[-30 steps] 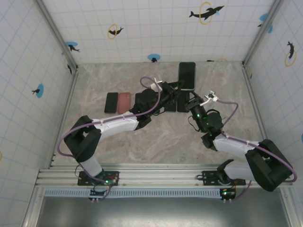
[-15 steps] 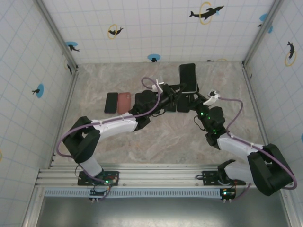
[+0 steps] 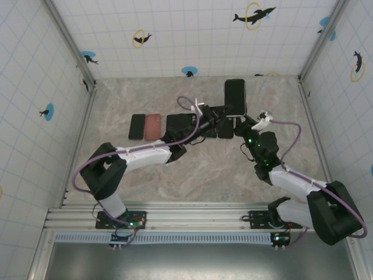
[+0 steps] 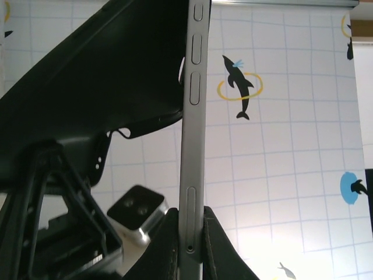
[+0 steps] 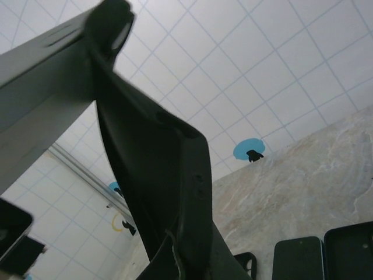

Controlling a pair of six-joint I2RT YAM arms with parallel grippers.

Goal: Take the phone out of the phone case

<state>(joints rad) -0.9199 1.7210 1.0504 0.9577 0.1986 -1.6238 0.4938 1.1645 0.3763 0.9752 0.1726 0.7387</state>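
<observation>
The left fingers (image 4: 166, 252) pinched the grey phone (image 4: 193, 146) by its edge. The right fingers (image 5: 224, 262) gripped the black case (image 5: 157, 175), half peeled off. Both hung over the desk (image 3: 204, 169) toward twelve o'clock. Next move, likely: pull apart.

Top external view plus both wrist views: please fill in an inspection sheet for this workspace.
Surface: marble-pattern table.
Job's things: grey phone held up off the table; black case bent partly away from it.
Clutter: pink phone or case in a row with dark ones.
Grippers: left gripper shut on the phone's edge; right gripper shut on the case.
Cables: purple cable looping along each arm.
Surroundings: tiled walls with dolphin stickers.
</observation>
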